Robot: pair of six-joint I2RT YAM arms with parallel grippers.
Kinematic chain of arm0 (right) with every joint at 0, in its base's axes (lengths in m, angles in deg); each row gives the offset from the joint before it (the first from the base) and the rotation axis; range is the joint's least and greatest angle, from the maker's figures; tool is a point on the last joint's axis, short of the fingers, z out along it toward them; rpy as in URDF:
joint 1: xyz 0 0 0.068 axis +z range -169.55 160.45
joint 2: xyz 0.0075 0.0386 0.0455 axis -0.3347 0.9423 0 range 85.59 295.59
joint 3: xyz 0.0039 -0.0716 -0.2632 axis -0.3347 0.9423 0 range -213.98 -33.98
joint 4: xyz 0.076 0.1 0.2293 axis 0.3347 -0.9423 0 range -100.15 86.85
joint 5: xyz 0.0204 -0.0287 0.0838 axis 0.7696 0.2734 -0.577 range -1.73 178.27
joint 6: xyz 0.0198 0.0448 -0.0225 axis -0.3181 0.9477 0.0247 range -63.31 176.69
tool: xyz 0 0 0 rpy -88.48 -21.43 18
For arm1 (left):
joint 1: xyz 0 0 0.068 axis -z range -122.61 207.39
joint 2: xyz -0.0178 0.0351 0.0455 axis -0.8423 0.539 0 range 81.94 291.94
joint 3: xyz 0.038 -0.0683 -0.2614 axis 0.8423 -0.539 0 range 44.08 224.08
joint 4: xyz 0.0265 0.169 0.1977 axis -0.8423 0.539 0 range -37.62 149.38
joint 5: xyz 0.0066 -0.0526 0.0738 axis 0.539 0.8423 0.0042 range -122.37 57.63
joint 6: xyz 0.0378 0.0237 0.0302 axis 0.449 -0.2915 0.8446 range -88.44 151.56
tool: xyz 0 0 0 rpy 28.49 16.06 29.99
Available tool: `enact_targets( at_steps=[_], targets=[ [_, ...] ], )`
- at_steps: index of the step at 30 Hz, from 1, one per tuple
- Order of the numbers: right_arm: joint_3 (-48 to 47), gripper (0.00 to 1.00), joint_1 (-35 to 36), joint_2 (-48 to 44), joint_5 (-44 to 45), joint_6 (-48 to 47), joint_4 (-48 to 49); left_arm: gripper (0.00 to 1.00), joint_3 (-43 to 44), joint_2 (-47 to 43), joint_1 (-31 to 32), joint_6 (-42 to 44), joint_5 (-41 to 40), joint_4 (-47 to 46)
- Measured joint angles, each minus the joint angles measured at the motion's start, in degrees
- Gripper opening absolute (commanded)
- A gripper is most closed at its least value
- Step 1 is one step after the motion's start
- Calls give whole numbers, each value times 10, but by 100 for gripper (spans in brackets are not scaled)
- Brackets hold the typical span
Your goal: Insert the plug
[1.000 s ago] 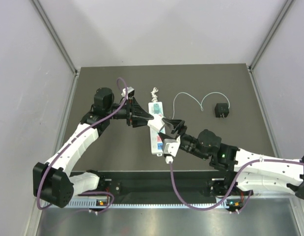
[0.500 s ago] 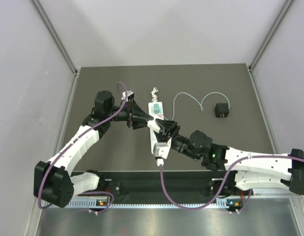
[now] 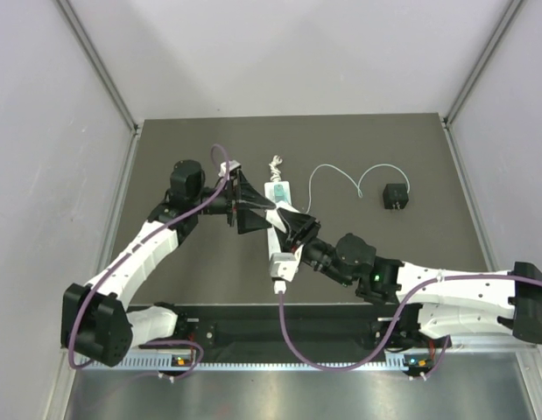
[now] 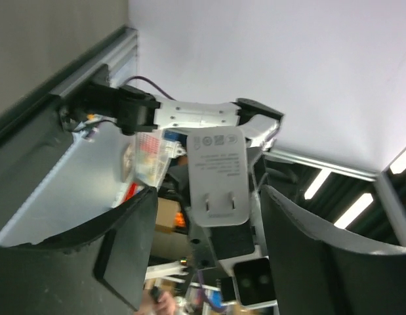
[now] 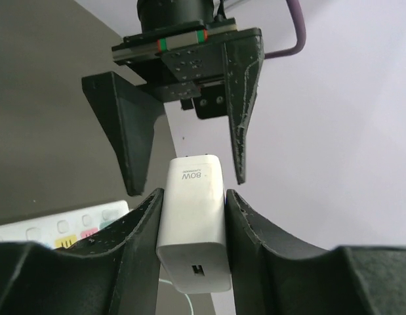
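Though obscured overhead, wrist view shows right gripper (image 5: 194, 199) pinching charger (image 5: 193, 244)

Dark table (image 3: 209, 149), white power strip (image 3: 273, 243), cabled plug (image 3: 394, 195) well apart

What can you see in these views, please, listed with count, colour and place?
small dark boxy plug on a thin white cable: 1, dark, far right of table, cable looping leftwards
long white power strip with coloured sockets: 1, white, table centre, beneath the grippers
white square charger block marked 80W: 1, white, between the right gripper's fingers
white bundled cord: 1, white, beyond the strip's far end
dark grey table: 1, under everything
left gripper: 1, black, open around the charger block
right gripper: 1, black, shut on the charger block
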Motion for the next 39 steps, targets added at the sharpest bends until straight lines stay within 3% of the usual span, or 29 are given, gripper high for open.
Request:
enact_targets(
  at_steps=[7, 14, 18, 28, 39],
  targets=[
    [-39, 0, -12, -38, 13, 66, -123, 74, 121, 79, -9, 178, -42, 154],
    [-171, 0, -103, -31, -64, 164, -347, 73, 185, 136, -55, 363, -224, 324],
    [-249, 0, -159, 15, -123, 187, -457, 74, 183, 136, -89, 431, -315, 377],
    [-451, 0, -210, 266, -220, 164, -675, 74, 58, 130, -194, 471, -351, 370],
    [-628, 0, -227, 470, -247, 113, -814, 74, 11, 76, -232, 476, -355, 357]
  ],
)
